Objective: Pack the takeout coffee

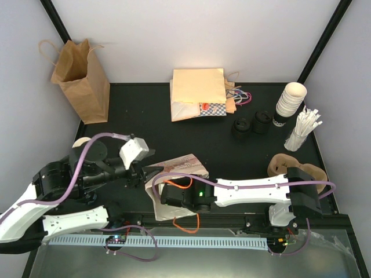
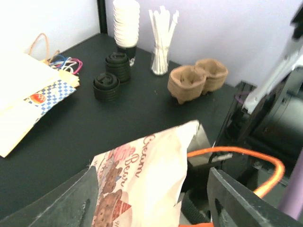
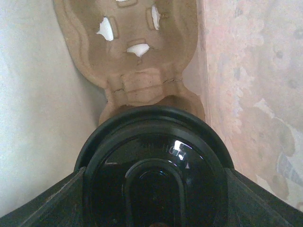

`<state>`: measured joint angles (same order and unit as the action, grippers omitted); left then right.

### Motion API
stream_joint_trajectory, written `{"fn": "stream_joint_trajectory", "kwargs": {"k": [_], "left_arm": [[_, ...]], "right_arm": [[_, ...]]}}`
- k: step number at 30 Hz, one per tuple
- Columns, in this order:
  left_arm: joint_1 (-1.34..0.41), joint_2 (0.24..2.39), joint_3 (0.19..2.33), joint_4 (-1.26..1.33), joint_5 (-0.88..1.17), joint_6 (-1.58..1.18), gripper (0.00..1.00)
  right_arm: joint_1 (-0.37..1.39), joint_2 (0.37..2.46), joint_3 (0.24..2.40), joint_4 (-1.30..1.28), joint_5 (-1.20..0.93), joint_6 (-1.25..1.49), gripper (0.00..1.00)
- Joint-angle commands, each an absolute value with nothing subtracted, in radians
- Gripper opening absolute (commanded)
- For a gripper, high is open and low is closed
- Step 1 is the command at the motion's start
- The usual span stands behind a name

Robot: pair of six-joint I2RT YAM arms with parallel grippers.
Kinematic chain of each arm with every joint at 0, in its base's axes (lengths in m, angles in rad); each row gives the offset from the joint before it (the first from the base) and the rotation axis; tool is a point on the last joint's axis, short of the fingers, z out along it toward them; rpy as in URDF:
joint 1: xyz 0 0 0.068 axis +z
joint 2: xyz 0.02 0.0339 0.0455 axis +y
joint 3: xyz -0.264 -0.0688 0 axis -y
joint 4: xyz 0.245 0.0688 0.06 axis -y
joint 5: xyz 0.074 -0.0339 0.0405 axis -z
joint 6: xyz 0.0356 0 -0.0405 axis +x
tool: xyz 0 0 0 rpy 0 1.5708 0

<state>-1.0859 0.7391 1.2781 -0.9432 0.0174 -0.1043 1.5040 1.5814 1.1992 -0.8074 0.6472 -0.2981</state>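
Takeout coffee, showing only a round black plastic lid, deep inside the white printed paper bag at the middle of the desk's near edge. Grasped on both sides by the right hand, over the nearer well of the brown moulded-pulp cup carrier on the bag's floor; seated or not, cannot tell. Left hand released, fingers spread astride the bag's rim. Best done slowly: keep the cup upright, centre over the well, lower until seated, then let go and withdraw straight out, clear of paper and orange cord loop.
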Motion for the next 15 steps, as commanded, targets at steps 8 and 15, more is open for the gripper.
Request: {"fn": "stream_joint_trajectory", "kwargs": {"k": [8, 15], "left_arm": [[-0.829, 0.799, 1.391, -1.077, -0.023, -0.345, 0.77], [-0.323, 0.936, 1.315, -1.086, 0.409, -0.261, 0.75]], "right_arm": [[1.513, 1.577, 1.175, -0.792, 0.677, -0.274, 0.49], [1.524, 1.578, 1.155, -0.782, 0.703, -0.258, 0.49]]}}
